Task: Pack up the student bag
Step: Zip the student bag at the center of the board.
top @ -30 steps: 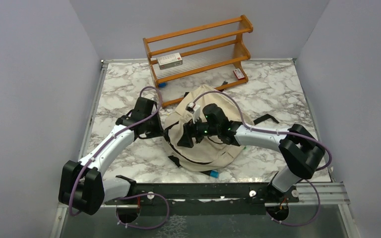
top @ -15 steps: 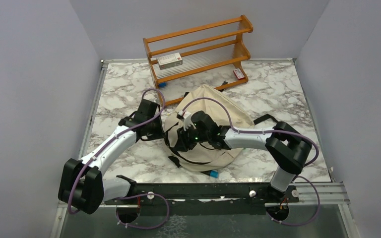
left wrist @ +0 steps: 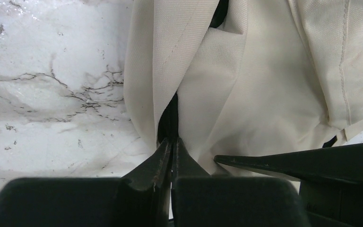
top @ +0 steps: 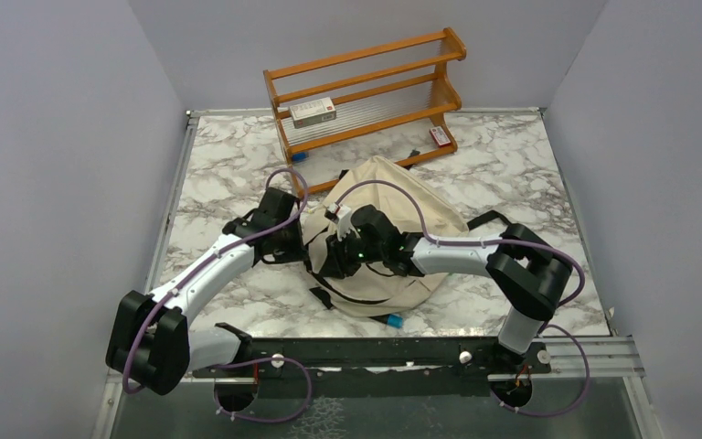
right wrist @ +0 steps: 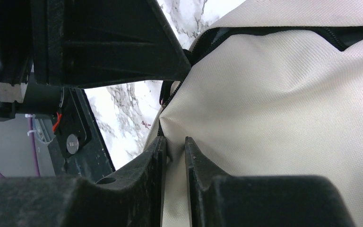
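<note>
The student bag (top: 402,197), beige with black zipper lines, lies slumped in the middle of the marble table. My left gripper (top: 300,245) is at its left edge. In the left wrist view that gripper (left wrist: 171,142) is shut, with the bag's (left wrist: 264,85) black zipper line running into its tips. My right gripper (top: 329,261) reaches across the bag from the right. In the right wrist view it (right wrist: 174,142) stands narrow, with the bag's (right wrist: 288,104) fabric seen between its fingers. The two grippers sit close together.
A wooden rack (top: 366,82) stands at the back with a small box (top: 313,112) on its shelf. A red item (top: 438,135) and a blue one (top: 298,156) lie at its foot. A black strap (top: 494,218) trails right of the bag. A black rail (top: 375,352) borders the near edge.
My right gripper has slid left across the bag and closed from wide open to a narrow gap. The left gripper stayed shut and shifted only slightly.
</note>
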